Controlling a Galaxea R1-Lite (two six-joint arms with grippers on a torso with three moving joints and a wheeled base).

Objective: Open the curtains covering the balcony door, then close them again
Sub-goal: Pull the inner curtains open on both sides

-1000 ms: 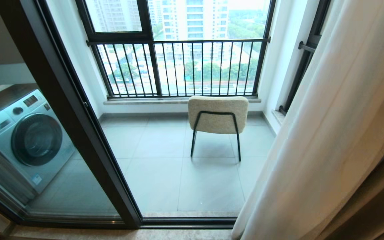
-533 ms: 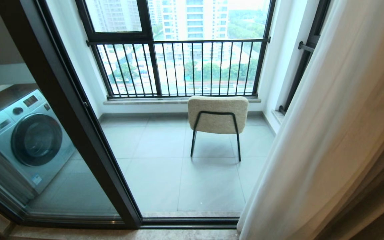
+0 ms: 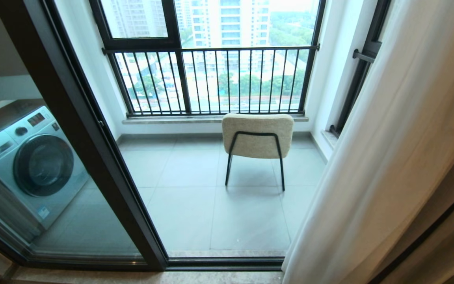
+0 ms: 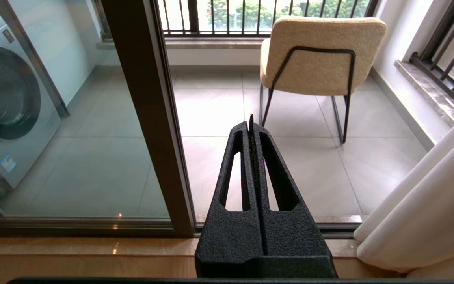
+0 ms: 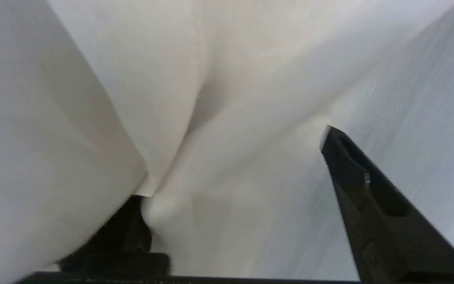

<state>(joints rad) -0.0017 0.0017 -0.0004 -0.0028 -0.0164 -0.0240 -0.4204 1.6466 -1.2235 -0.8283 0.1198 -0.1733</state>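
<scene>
The sheer white curtains [image 3: 388,157] hang bunched at the right side of the opening, leaving the balcony door [image 3: 93,157], with its black frame and glass, uncovered. My right gripper [image 5: 231,157] is open and pressed into the curtains [image 5: 227,79]. One black finger [image 5: 353,177] stands free, and a fold with a hemmed edge drapes over the other. Nothing is clamped. This gripper does not show in the head view. My left gripper [image 4: 250,124] is shut and empty, parked low before the door frame [image 4: 152,118], with the curtains [image 4: 428,205] off to its side.
A beige chair [image 3: 257,136] with black legs stands on the tiled balcony floor. A washing machine [image 3: 30,165] sits behind the left glass pane. A barred railing window [image 3: 211,79] closes the far side. Thicker beige drapes [image 3: 447,244] hang at the lower right.
The curtains' lower edge has swung slightly to the right. A dark band now shows between the sheer fabric and the beige drapes at the lower right.
</scene>
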